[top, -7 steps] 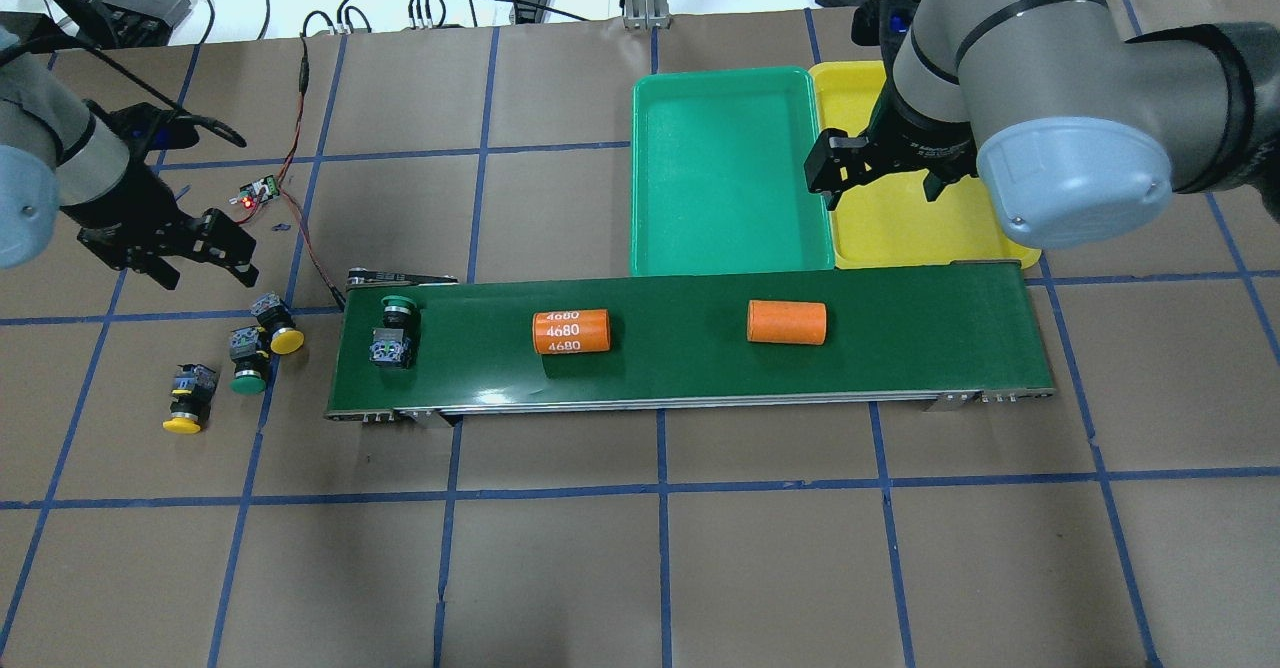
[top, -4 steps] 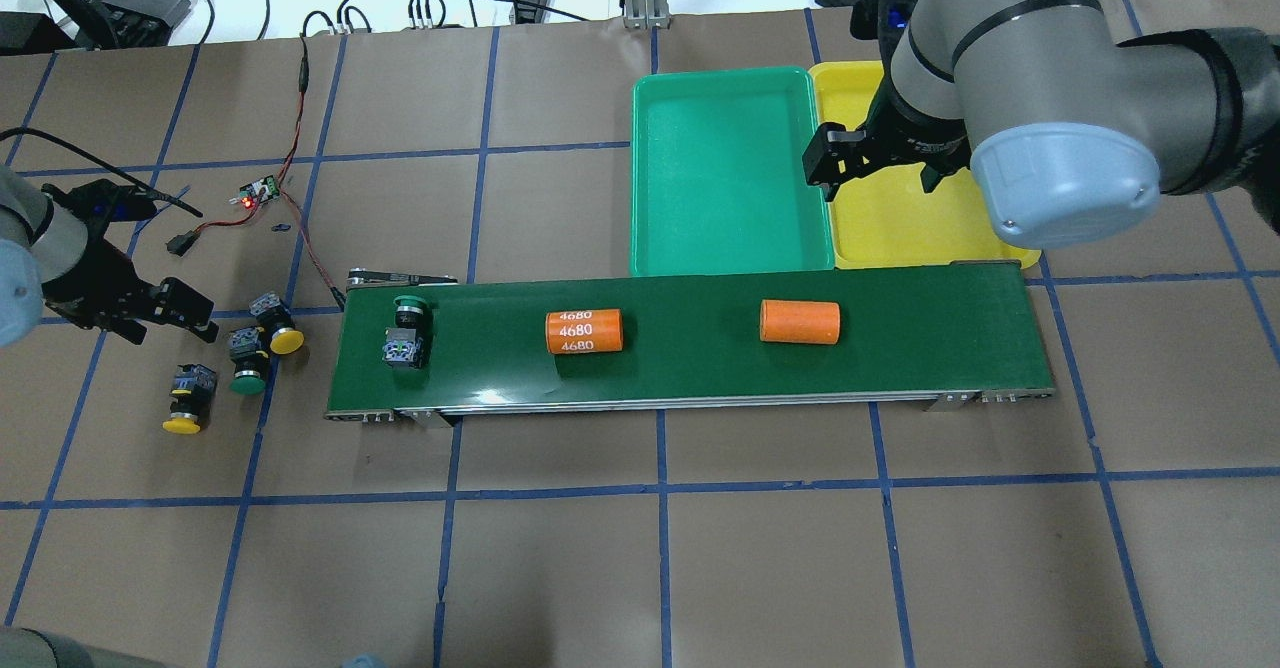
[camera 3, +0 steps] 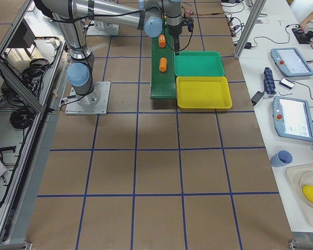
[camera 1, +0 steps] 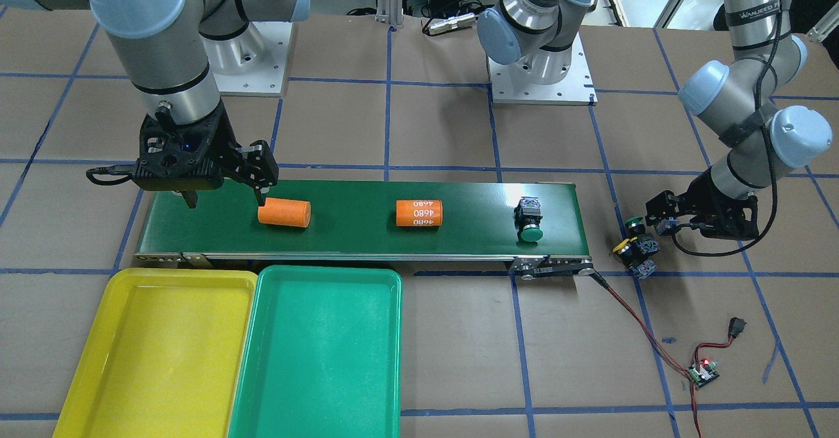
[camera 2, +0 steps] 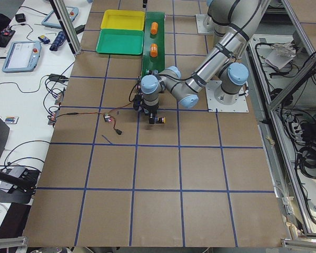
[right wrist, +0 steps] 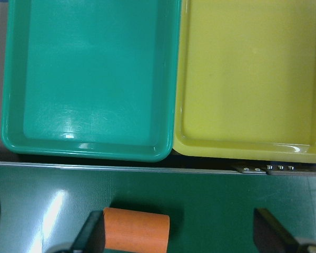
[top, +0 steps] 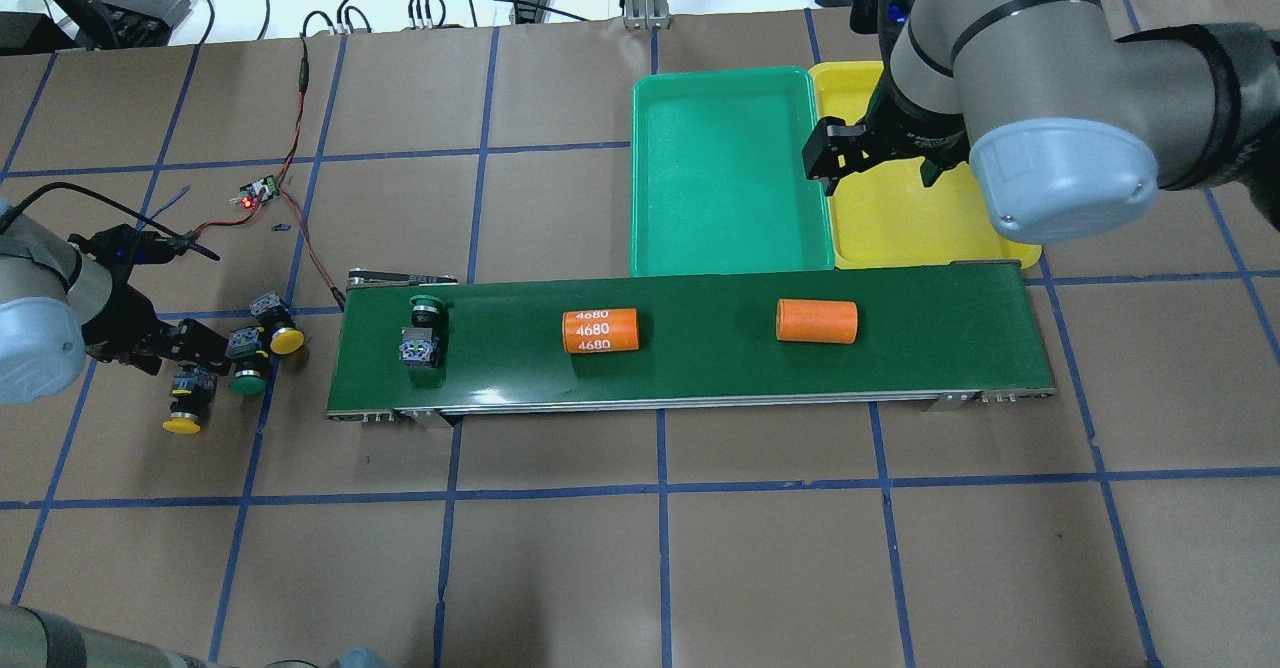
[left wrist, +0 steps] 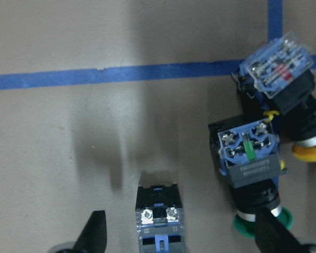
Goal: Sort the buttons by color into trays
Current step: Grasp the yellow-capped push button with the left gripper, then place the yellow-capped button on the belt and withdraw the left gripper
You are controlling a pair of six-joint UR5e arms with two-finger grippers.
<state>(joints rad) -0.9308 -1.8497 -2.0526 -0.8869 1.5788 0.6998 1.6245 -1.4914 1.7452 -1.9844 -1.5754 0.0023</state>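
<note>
L gripper is hanging wide open over the bench, fingers straddling the black body of a yellow-cap button; no contact visible. Just beside it, a green-cap button and a 2nd yellow-cap button are lying with bodies touching. Red/black wire is running near the cluster.

4th button, green-cap, is lying on the conveyor belt, with the 4680 cylinder and the plain orange cylinder farther along.

R gripper is hovering wide open over the belt, plain cylinder beside one finger. Green tray and yellow tray are sitting side by side against the belt.

L wrist view is cutting off the straddled button's cap; overhead view is showing it yellow.
</note>
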